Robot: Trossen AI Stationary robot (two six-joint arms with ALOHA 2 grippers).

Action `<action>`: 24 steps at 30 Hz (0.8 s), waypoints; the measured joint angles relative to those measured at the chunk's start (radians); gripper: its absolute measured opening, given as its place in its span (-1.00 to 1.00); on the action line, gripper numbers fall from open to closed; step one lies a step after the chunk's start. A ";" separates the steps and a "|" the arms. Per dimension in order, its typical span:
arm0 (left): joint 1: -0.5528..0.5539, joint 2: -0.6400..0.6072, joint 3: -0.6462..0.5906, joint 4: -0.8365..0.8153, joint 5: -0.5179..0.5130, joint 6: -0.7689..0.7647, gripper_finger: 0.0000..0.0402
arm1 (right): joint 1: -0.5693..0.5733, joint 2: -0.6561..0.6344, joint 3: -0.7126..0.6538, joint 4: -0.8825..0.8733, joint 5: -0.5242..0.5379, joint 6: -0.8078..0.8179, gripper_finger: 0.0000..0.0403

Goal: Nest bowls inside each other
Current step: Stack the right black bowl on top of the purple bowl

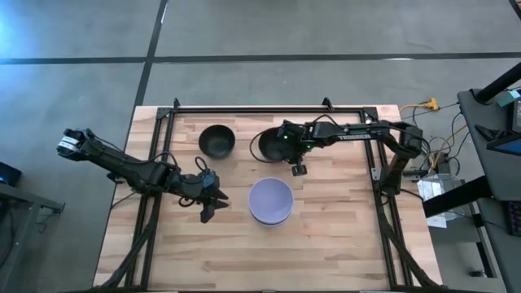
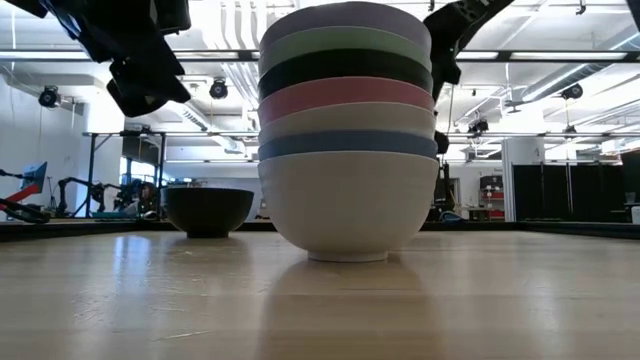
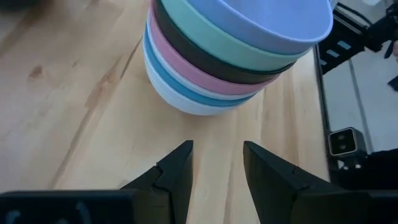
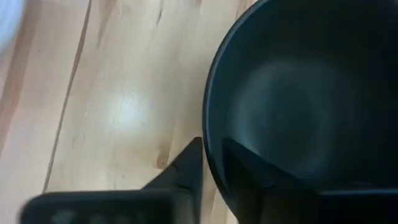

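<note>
The pale planked wooden table (image 1: 326,244) looks satin-smooth (knots showing), bearing a glossy, smooth round black bowl (image 4: 311,112).

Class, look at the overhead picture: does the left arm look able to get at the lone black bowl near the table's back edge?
Probably yes. The left gripper hangs open, holding nothing, and only bare wood lies between it and that black bowl; the stack stands off to the side.

A: Where's the stack (image 1: 270,201)?
B: Mid-table, upright. Seven nested bowls: white at the bottom, then blue, white, pink, black, green, and lavender (image 3: 261,22) on top.
A: And the rest?
B: Two black ones farther back, apart from it. One (image 1: 216,140) stands alone on the wood. The other (image 4: 305,106) has dark fingers straddling its rim.
</note>
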 joint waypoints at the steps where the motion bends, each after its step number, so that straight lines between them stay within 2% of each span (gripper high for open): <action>1: 0.000 0.000 0.000 -0.002 0.003 -0.005 -0.38 | 0.000 0.010 0.011 -0.013 0.002 -0.001 -0.78; 4: 0.000 0.000 0.006 -0.001 0.012 -0.008 -0.38 | -0.001 0.025 0.048 -0.065 0.001 -0.001 -0.92; 12: 0.000 -0.001 0.009 0.002 0.013 -0.071 -0.38 | -0.003 -0.003 0.119 -0.215 0.001 0.003 -0.95; 18: 0.000 0.000 0.009 0.003 0.005 -0.082 -0.38 | 0.002 -0.142 0.135 -0.240 0.001 0.117 -0.95; 24: 0.000 0.002 0.002 0.003 -0.011 -0.074 -0.38 | 0.072 -0.356 0.107 -0.226 0.001 0.352 -0.95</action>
